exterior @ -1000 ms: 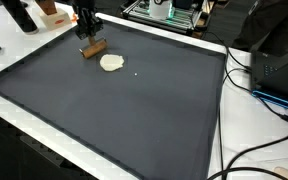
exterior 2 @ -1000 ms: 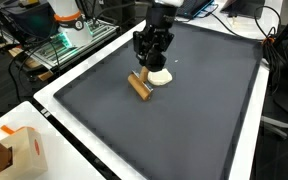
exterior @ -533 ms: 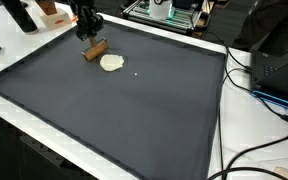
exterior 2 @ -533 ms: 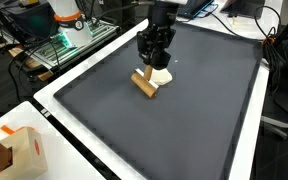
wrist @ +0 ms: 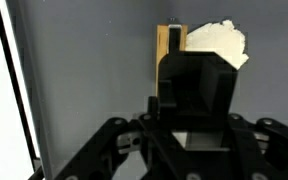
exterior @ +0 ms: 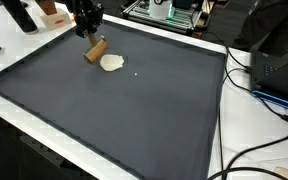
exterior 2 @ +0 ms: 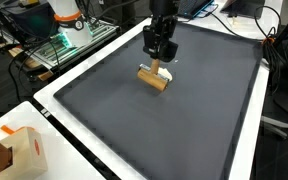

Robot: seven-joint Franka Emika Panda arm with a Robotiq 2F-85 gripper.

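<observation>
The arm points straight down over the dark mat [exterior 2: 184,125]. The gripper [exterior 2: 158,60] is pinched tight on the wooden roller [exterior 2: 154,79], just beside the white lump [exterior: 111,63].

A robotics lab: loose cables [exterior: 252,88], an open electronics rack [exterior: 162,10], black work mat [exterior: 124,110] on a white bench [exterior: 236,112].

Gripper [exterior 2: 157,62] vertical, pointing straight down, jaws about half open around the roller, in both exterior views.
</observation>
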